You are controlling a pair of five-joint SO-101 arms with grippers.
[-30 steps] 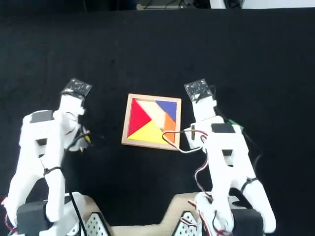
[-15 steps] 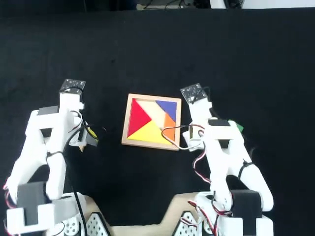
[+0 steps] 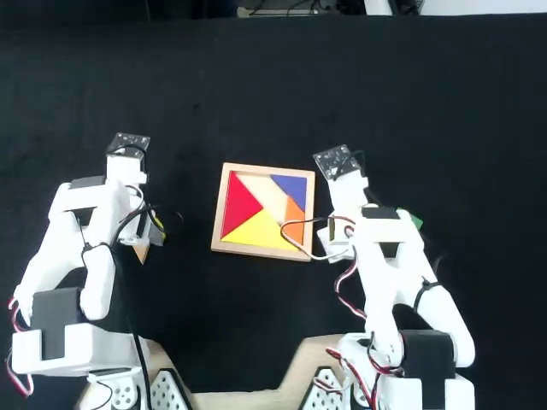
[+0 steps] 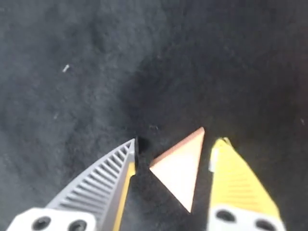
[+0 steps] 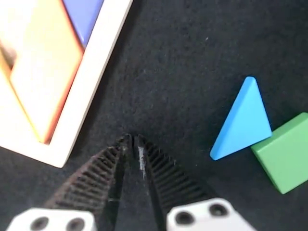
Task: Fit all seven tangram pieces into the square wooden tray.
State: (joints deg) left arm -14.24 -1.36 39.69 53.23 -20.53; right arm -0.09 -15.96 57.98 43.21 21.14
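Note:
The square wooden tray [image 3: 220, 213] lies mid-table holding a red triangle [image 3: 240, 207], a yellow triangle [image 3: 256, 231], a blue piece [image 3: 290, 184] and an orange piece [image 3: 295, 211]. To its left, my left gripper [image 4: 177, 143] stands open, with a pale orange triangle [image 4: 178, 168] flat on the cloth between its grey finger and yellow finger. My right gripper [image 5: 134, 141] is shut on nothing, just off the tray's corner [image 5: 72, 125]. A blue triangle [image 5: 243, 120] and a green piece [image 5: 286, 151] lie touching on the cloth beside it.
Black cloth covers the whole table. The green piece [image 3: 414, 220] peeks out from behind the right arm. Both arm bases stand at the near edge, with open cloth behind the tray.
The left arm has shifted and its gripper has come down around the pale orange triangle. The right arm came down slightly a second ago and has kept still since.

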